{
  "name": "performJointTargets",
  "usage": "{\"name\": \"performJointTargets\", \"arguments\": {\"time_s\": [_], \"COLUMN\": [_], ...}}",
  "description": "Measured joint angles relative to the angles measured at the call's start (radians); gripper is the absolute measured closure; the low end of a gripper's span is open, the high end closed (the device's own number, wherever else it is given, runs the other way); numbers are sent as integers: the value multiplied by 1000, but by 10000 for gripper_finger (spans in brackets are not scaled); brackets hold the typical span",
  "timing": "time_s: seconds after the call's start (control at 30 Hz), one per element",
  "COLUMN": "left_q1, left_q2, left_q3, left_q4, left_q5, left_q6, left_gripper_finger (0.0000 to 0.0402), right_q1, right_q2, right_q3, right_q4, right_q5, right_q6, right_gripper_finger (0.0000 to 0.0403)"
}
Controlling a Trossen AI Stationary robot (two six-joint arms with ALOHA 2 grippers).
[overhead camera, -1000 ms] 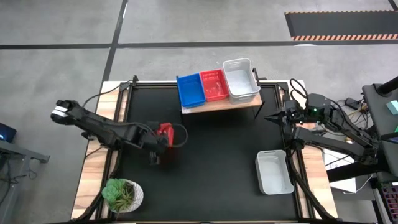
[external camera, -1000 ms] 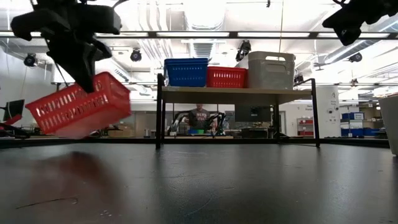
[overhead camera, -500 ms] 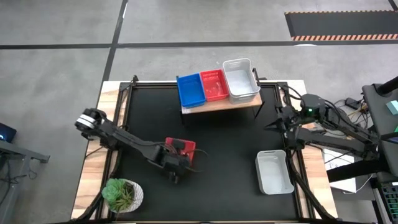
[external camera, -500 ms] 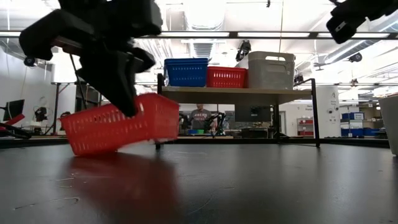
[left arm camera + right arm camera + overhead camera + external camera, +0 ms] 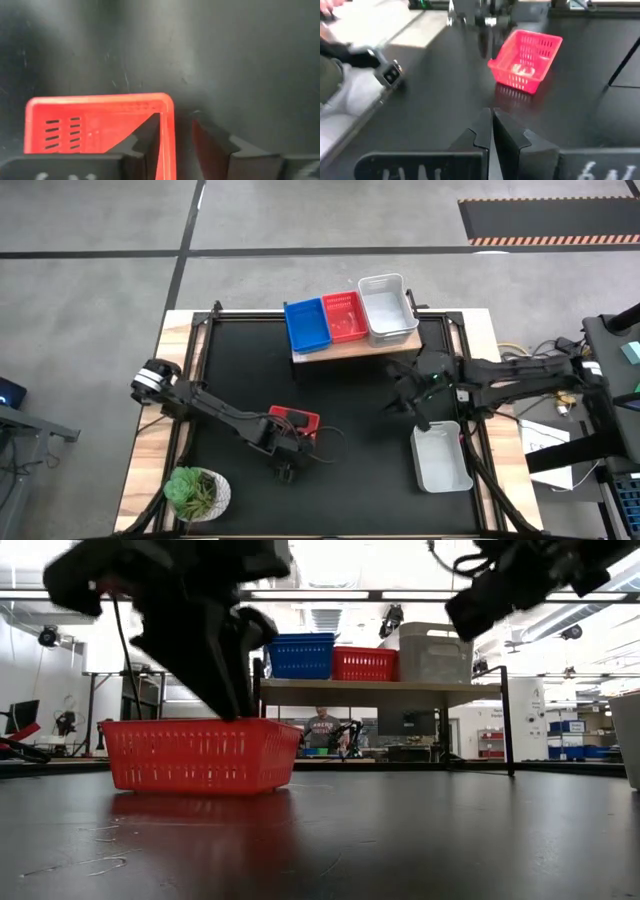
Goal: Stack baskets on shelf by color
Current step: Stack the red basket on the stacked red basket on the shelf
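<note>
A red basket [image 5: 300,422] stands flat on its bottom on the black table, left of the middle. My left gripper [image 5: 176,117] is over it, pointing steeply down and open. One finger [image 5: 145,142] is inside the basket and the other [image 5: 210,145] outside, astride one wall [image 5: 168,131] near a corner. My right gripper [image 5: 491,117] is shut and empty, in the air right of the middle, facing the red basket [image 5: 525,60]. The shelf [image 5: 340,348] at the back carries a blue [image 5: 306,324], a red [image 5: 344,316] and a white basket [image 5: 387,307]. My left gripper has its inner finger close against the red basket's wall, and a dark gap shows between the wall and the outer finger. Whether the inner finger touches the wall, I cannot tell. The basket rests level on the table.
Another white basket [image 5: 441,457] stands on the table near the right edge, just beside my right arm. A potted green plant [image 5: 195,492] sits at the near left corner. Bare black tabletop lies between the red basket and the shelf.
My left gripper has carried the red basket toward the table's right and near edges and down. The basket hung tilted and clear of the table; now it stands level on it. My right gripper has swung from the right edge toward the table's middle and tipped lower.
</note>
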Motion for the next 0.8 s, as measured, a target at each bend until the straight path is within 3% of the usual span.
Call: {"name": "performJointTargets", "arguments": {"time_s": [0.17, 0.33, 0.8], "left_q1": [-25, -52, -90], "left_q2": [-60, -170, -373], "left_q3": [33, 53, 28], "left_q4": [-52, -94, -119], "left_q5": [5, -42, -299], "left_q6": [-15, -136, -125], "left_gripper_finger": [285, 284, 283], "right_q1": [101, 148, 151], "right_q2": [139, 274, 653], "right_q3": [10, 52, 382], "right_q4": [137, 197, 165], "right_q5": [148, 174, 174], "right_q6": [-91, -164, -367], "right_gripper_finger": [392, 378, 231]}}
